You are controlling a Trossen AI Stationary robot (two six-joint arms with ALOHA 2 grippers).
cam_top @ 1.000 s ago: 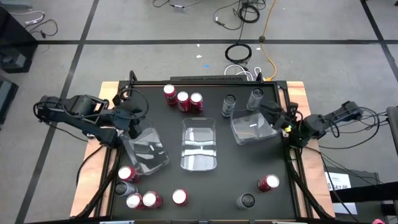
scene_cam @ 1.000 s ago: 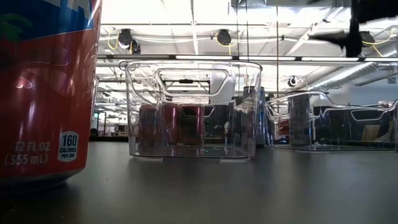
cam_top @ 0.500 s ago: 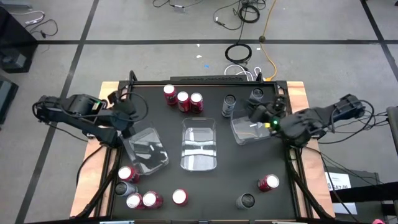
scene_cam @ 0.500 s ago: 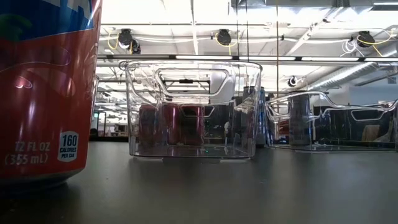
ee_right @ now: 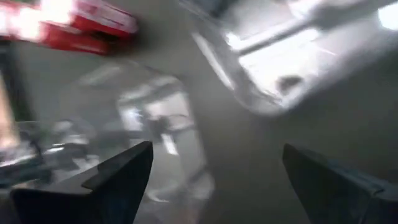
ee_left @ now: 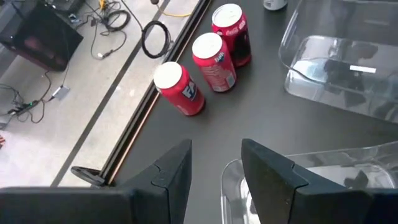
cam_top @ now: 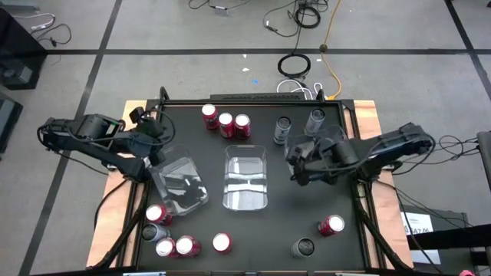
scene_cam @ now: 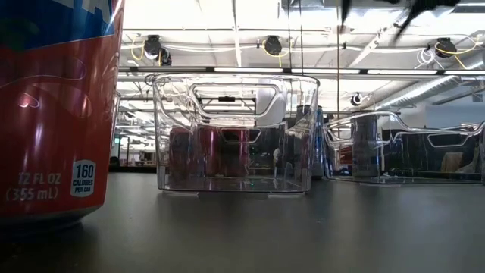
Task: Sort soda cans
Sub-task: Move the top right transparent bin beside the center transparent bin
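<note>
On the red can [scene_cam: 57,114] that fills the near left of your low view you can read "12 FL OZ (355 mL)" in white, and beside it a white badge with "160 CALORIES PER CAN". In your left wrist view the three red cans [ee_left: 208,59] by the table's edge carry white script lettering, too small and turned to read.

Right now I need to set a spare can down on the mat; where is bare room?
Free: the near strip between the lone red can and the silver can, in front of the middle bin. Crowded: the near-left can cluster, the far row of red cans, and around the right bin, where the right end effector hovers open.
</note>
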